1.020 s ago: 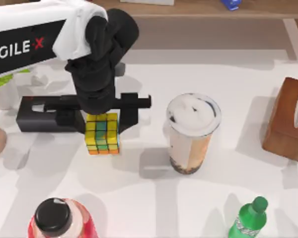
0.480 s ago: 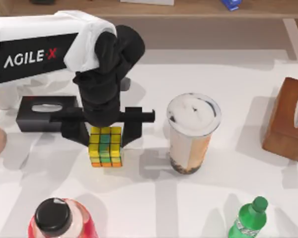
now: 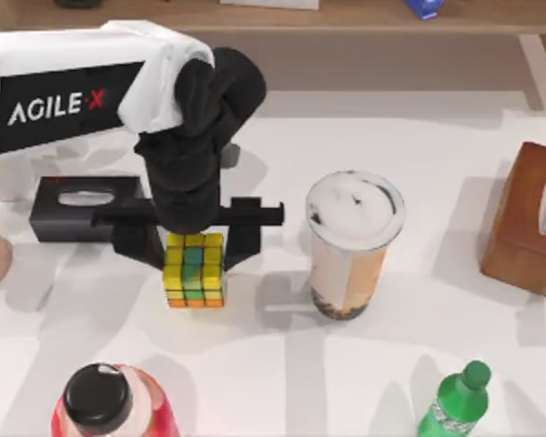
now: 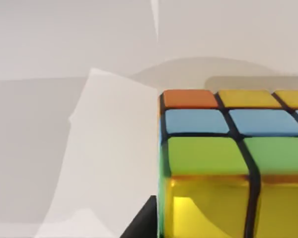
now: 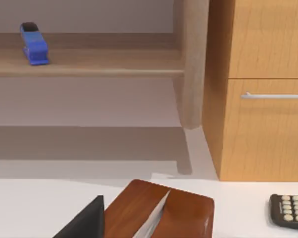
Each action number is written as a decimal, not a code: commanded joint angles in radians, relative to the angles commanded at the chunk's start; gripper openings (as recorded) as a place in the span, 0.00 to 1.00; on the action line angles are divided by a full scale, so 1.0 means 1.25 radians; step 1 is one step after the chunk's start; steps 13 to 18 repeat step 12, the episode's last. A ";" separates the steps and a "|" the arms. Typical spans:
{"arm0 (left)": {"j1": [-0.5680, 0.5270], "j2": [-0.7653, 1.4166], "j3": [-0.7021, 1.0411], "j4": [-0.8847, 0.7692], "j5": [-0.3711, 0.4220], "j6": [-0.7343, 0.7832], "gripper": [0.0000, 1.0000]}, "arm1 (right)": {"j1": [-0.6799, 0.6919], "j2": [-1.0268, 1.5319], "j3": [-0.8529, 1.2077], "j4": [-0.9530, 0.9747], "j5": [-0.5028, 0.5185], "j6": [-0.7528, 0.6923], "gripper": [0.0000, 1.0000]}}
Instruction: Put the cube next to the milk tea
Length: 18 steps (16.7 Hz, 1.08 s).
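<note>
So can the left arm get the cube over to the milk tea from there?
Probably yes. The left gripper sits over the cube, and the white table between the cube and the milk tea has only shadow on it. The black tissue box lies on the other side.

Over the last second the left gripper point(image 3: 193, 238) has carried the cube point(image 3: 194, 271) slightly toward the right of the counter point(image 3: 282, 382), nearer the milk tea point(image 3: 350, 246), and almost stopped since.
</note>
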 joint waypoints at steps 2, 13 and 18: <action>0.000 0.000 0.000 0.000 0.000 0.000 0.68 | 0.000 0.000 0.000 0.000 0.000 0.000 1.00; 0.000 0.000 0.000 0.000 0.000 0.000 1.00 | 0.000 0.000 0.000 0.000 0.000 0.000 1.00; 0.000 0.000 0.000 0.000 0.000 0.000 1.00 | 0.000 0.000 0.000 0.000 0.000 0.000 1.00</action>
